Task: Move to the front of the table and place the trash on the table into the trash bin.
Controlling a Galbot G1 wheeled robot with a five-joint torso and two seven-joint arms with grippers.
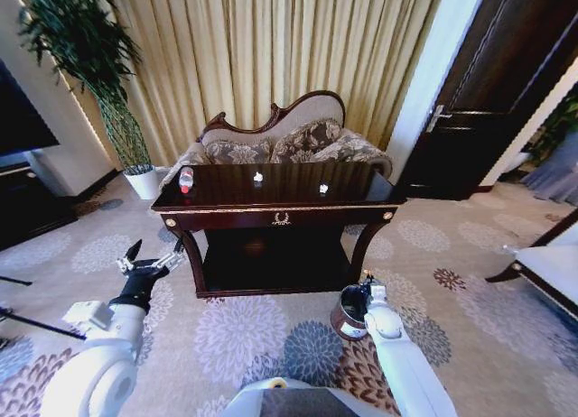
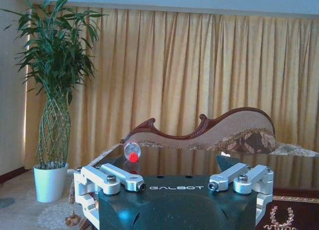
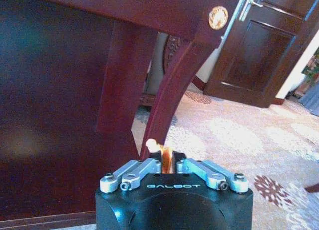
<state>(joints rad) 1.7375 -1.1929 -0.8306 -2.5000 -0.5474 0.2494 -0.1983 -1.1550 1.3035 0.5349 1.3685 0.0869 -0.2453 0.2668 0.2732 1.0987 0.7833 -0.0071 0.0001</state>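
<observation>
The dark glossy table [image 1: 280, 203] stands straight ahead, gold trim along its front. On its top lie a clear bottle with a red cap [image 1: 186, 180] at the left end and two white paper wads [image 1: 257, 176] [image 1: 323, 189] toward the middle and right. My left gripper [image 1: 151, 254] hovers open, above and in front of the table's left corner; its wrist view shows the bottle [image 2: 132, 152] just beyond. My right gripper [image 1: 366, 288] is shut on a small white-and-orange item over the dark-brown trash bin [image 1: 346, 316], near the table's right front leg [image 3: 169, 95].
A sofa [image 1: 280, 137] sits behind the table before yellow curtains. A tall plant in a white pot [image 1: 143, 180] stands at the left and a black cabinet [image 1: 27, 200] further left. A dark door [image 1: 488, 101] is at the right. Patterned carpet lies open around me.
</observation>
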